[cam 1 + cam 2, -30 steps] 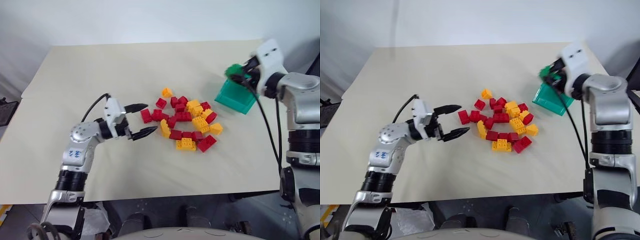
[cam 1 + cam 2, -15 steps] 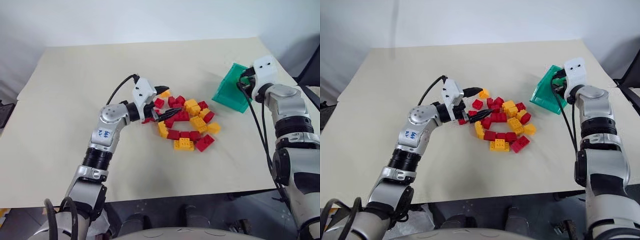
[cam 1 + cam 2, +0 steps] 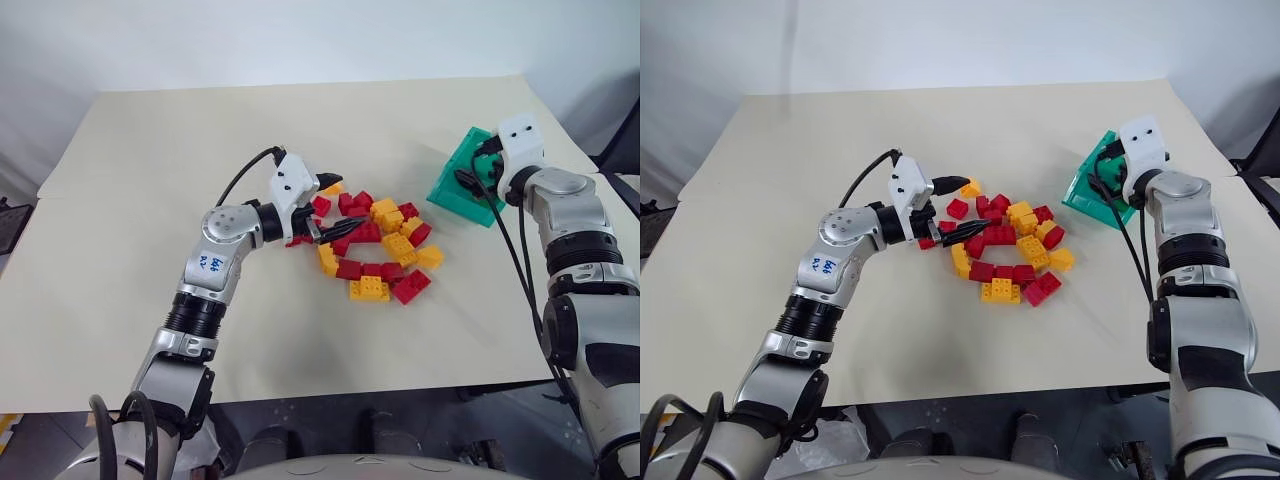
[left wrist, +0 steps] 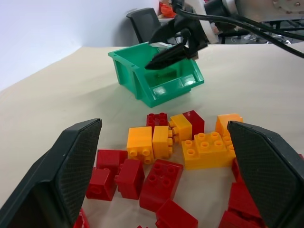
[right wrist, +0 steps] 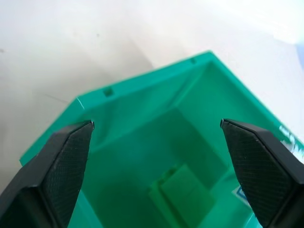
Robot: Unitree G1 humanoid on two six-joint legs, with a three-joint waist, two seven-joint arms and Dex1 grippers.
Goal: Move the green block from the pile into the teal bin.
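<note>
Over the translucent teal plastic bin (image 3: 468, 182) at the right edge of the cream worktop (image 3: 150, 180), the right pincer (image 5: 156, 156) stands with its 2 black fingers spread wide and nothing between them. The small dark-green studded toy brick (image 5: 183, 190) lies on the bin floor directly below, free of both fingers. On this evidence the transfer appears complete.

At the left side of the loose pile of red and yellow-orange studded bricks (image 3: 375, 245), the left pincer (image 3: 322, 205) is also wide and empty, its fingers (image 4: 71, 166) framing several red bricks without gripping any.

Risks noted:
1. The right fingers sit low at the bin mouth, close to its rim. A careless retreat could catch a wall and tip or drag the light bin, spilling the green brick.
2. The bin rests near the worktop's right edge; a push outward could send it off.
3. The left pincer is above the pile. Any closing or sweep lower down would scatter bricks or lift a wrong one.
</note>
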